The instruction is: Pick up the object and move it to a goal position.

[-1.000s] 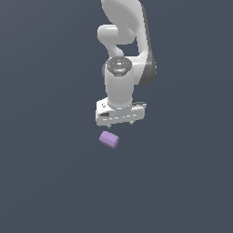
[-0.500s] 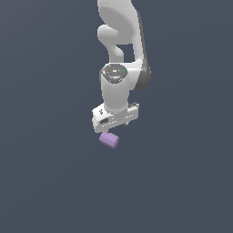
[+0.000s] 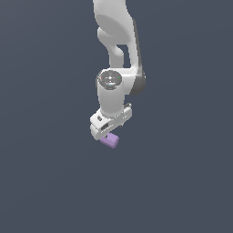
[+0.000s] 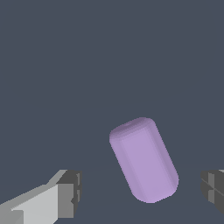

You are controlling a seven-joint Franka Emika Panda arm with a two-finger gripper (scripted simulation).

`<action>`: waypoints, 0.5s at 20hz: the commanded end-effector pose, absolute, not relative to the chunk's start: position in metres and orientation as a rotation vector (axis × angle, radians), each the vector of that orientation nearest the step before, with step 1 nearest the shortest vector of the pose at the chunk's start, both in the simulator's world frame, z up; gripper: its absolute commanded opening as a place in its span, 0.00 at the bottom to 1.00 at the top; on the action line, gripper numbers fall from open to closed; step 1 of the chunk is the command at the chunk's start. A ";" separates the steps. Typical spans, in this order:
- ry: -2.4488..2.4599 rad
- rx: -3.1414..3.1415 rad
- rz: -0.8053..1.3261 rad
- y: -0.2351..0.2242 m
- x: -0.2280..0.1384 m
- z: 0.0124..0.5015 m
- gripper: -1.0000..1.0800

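Exterior view: white arm reaches down from the top of frame, wrist pointing downward. Gripper sits directly over the light-purple block, which lies on the dark grey table and shows partly below the gripper body. Wrist view: block lies tilted between the two fingers, nearer the finger at the frame edge. Fingers are spread wide apart, a clear gap on each side of the block; neither finger touches it. Block rests on the table, ungrasped.
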State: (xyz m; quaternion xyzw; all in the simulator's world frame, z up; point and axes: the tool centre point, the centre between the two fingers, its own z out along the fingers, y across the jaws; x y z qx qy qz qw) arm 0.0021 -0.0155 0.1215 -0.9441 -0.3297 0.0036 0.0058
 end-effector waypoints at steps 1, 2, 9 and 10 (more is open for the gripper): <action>-1.132 -2.921 0.009 -0.019 0.003 0.116 0.96; -1.171 -2.906 0.009 -0.021 0.003 0.114 0.96; -1.417 -2.800 0.005 -0.031 0.004 0.101 0.96; -1.444 -2.787 0.004 -0.032 0.004 0.100 0.96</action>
